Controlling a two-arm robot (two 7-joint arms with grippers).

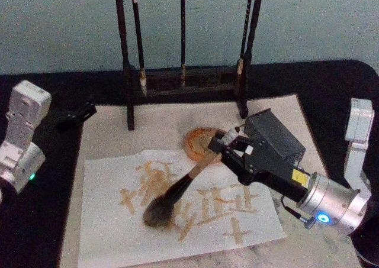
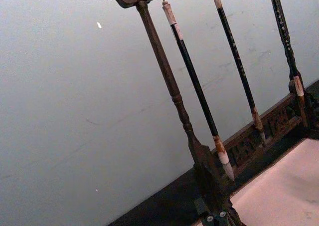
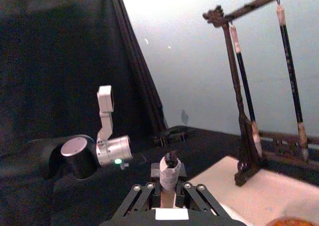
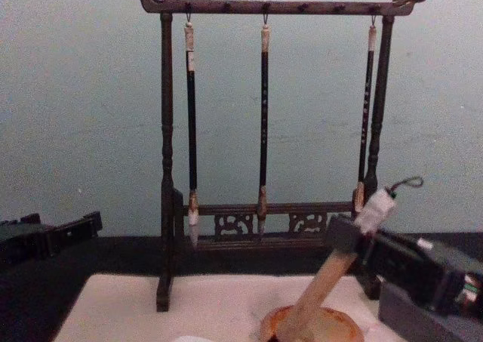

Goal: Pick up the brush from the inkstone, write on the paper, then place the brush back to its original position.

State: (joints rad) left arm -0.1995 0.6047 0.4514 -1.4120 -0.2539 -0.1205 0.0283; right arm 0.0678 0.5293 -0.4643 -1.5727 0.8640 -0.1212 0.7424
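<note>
Our right arm (image 1: 331, 206) is closest to the head camera, low on the right. At its end, the right gripper (image 1: 217, 147) pinches the tan handle of the brush (image 1: 188, 179). The brush leans over, and its bushy tip looks to rest on the paper (image 1: 112, 238) among lots of tan strokes (image 1: 157, 176). Just behind the handle we see the round orange inkstone (image 1: 198, 139), and no brush lies on it. Our left gripper (image 1: 76, 115) waits off the paper, far over on the left.

From the left wrist we look up at the rack (image 2: 169, 81), where thin brushes (image 2: 196, 86) hang.

From the right wrist we see the wrapped top of the brush (image 3: 169, 172) squeezed tight in the right gripper.

From the chest we see the handle (image 4: 324, 289) slant up from over the inkstone (image 4: 317, 328) into the right gripper (image 4: 351, 244).

We think the picking up is done. The writing looks well along, because so many marks cover the paper. What is left is maybe a few more strokes. Then we must lift the brush and lay it back on the inkstone.
</note>
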